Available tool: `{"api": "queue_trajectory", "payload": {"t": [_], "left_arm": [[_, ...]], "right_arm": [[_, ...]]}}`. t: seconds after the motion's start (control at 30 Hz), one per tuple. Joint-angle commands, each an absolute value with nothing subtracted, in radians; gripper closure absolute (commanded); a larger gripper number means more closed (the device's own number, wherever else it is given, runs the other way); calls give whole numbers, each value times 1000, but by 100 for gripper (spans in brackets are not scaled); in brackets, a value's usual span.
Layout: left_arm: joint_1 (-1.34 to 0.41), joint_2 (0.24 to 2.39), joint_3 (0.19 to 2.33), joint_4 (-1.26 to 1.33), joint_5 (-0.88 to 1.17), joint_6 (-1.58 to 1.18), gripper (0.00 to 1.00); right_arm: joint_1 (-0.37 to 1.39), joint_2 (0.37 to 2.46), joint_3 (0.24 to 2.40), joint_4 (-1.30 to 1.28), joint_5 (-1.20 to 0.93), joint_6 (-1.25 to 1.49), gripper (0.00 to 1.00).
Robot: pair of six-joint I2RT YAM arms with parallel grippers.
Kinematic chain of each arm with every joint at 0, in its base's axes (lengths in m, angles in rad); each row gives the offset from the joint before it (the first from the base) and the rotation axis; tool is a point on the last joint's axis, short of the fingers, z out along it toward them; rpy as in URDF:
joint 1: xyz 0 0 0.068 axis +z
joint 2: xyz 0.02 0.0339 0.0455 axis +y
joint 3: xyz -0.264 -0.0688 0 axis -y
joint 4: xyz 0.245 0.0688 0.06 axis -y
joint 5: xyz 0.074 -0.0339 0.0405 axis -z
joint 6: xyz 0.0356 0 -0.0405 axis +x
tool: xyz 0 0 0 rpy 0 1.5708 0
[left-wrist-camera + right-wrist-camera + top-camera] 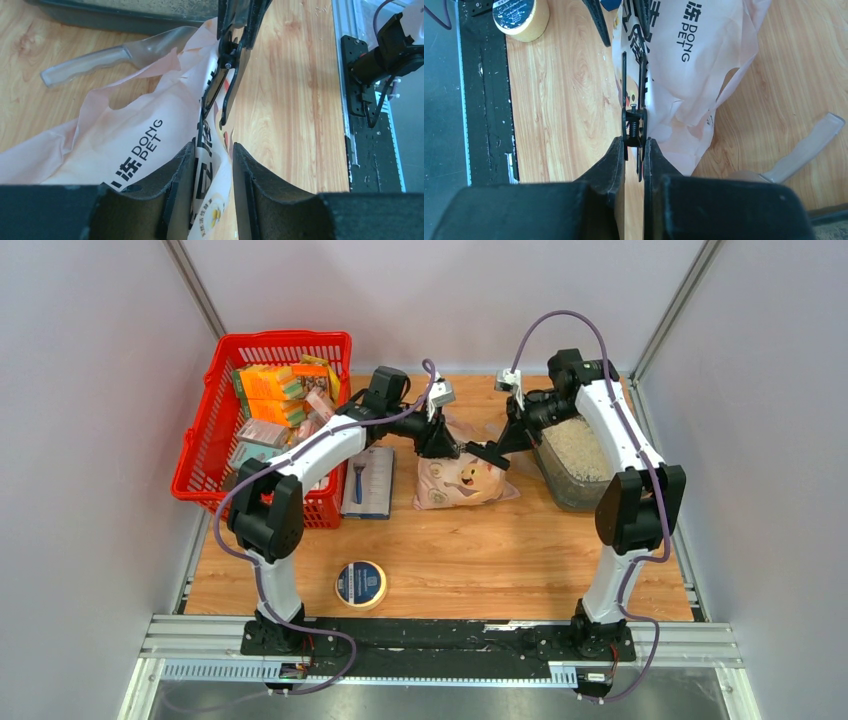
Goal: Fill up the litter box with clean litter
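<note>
"DONG PET" on the pale pink bag point(125, 130)

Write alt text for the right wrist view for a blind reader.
The right gripper pinches the handles of a black clip at the edge of a pale pink bag printed DONG PET, lying on the wooden table. The left gripper, jaws open, straddles the same edge farther on; a tape roll sits top left, a translucent scoop at right.
</note>
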State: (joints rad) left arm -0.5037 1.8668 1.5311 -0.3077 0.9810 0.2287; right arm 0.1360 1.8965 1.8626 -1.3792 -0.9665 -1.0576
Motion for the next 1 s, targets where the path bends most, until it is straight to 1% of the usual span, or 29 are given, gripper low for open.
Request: {"api": "queue_trajectory", "payload": {"t": [0.0, 0.33, 0.4, 0.47, 0.5, 0.53, 0.63, 0.7, 0.73, 0.77, 0.8, 0.87, 0.9, 0.97], "left_arm": [[-525, 1905, 1601, -273, 996, 204, 60], [-569, 1940, 1624, -173, 1022, 127, 59], [-578, 1951, 1624, -153, 1023, 118, 60], [-589, 1960, 1626, -146, 1023, 117, 66], [-592, 1965, 1626, -146, 1025, 120, 71], [-597, 1970, 1626, -155, 1023, 124, 83], [-600, 1970, 1628, -186, 1022, 164, 100], [-600, 1967, 1629, -199, 1014, 182, 100], [-600, 1956, 1628, -216, 1009, 193, 100], [-600, 1950, 1621, -221, 1006, 205, 100], [-600, 1944, 1615, -224, 997, 239, 100], [-600, 1913, 1586, -216, 983, 270, 100], [-600, 1905, 1580, -219, 974, 303, 100], [-600, 1885, 1557, -212, 962, 324, 100]], "right_arm": [[121, 1876, 1902, -1497, -1071, -1072, 100], [124, 1887, 1888, -1451, -1092, -1025, 100], [124, 1891, 1887, -1445, -1094, -1016, 100], [129, 1894, 1887, -1440, -1089, -1014, 100], [132, 1893, 1885, -1439, -1086, -1014, 100], [133, 1891, 1882, -1430, -1086, -1012, 100], [132, 1885, 1867, -1407, -1075, -997, 100], [123, 1875, 1864, -1404, -1071, -994, 86], [114, 1870, 1862, -1404, -1074, -994, 77], [104, 1862, 1862, -1404, -1080, -996, 61], [92, 1855, 1861, -1404, -1086, -1006, 55], [75, 1815, 1847, -1416, -1085, -1049, 48], [78, 1796, 1832, -1422, -1072, -1118, 48], [81, 1735, 1763, -1419, -1054, -1163, 47]]}}
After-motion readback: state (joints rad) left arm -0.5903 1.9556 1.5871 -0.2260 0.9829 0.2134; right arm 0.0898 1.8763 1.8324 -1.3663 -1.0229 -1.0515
